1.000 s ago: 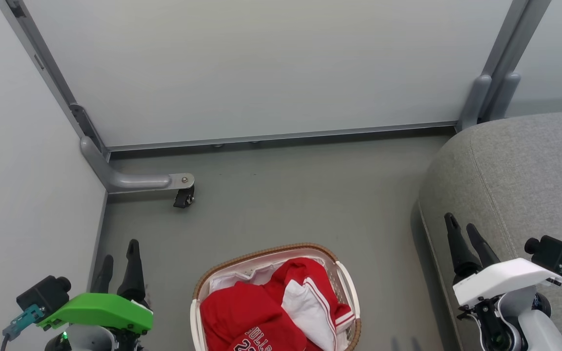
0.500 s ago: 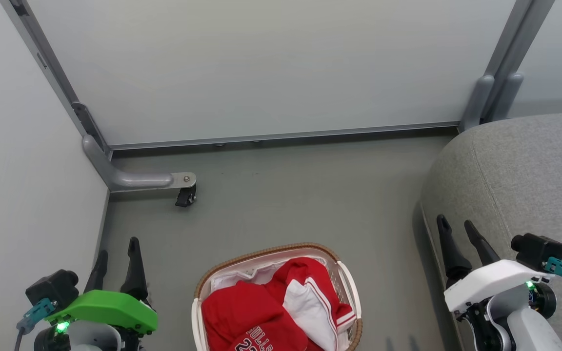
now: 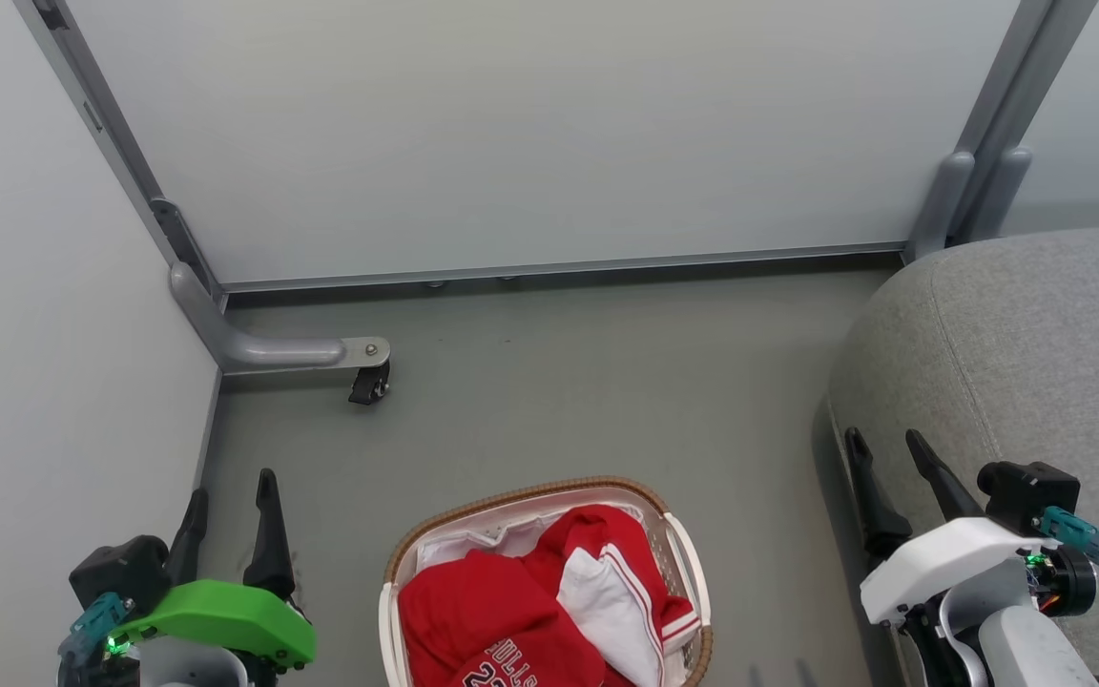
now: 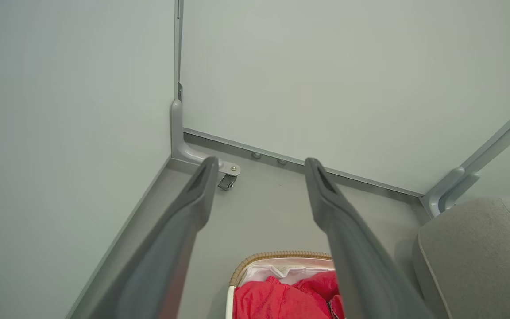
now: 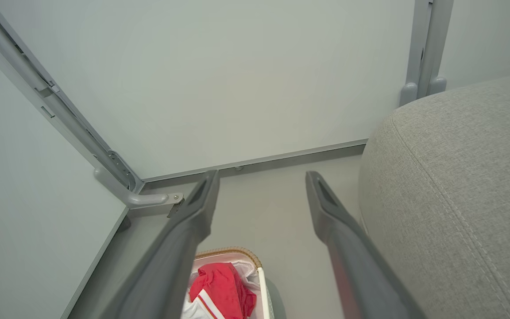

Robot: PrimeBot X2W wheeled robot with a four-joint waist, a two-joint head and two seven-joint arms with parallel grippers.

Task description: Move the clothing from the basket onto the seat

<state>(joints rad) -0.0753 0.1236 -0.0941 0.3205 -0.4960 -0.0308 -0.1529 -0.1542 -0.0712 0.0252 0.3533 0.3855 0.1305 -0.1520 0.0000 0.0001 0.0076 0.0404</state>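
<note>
where the clothing lies: heaped in the basket at the bottom centre of the head view; red cloth with a white panel edged in red-and-white stripes toward the right, and white lettering cut off by the bottom edge.
basket: stands on the grey floor; brown woven rim over a white perforated wall, white liner showing at its upper left behind the red cloth; its lower part runs out of frame.
seat: grey cushion along the right side of the head view, with a rounded edge and a stitched seam; apart from the basket, a strip of floor between them.
left end effector: lower left of the head view, ahead of a green cover; fingers parted and holding nothing, over bare floor, left of the basket and clear of it. in the left wrist view the basket's rim and red cloth show at the bottom between the fingers.
right end effector: lower right, ahead of a white cover; fingers spread and empty, tips lying over the seat's left edge in the picture; whether they touch it cannot be told.
caster: small black wheel on a grey bracket, left of centre at the foot of the wall panels; well apart from the basket.
</note>
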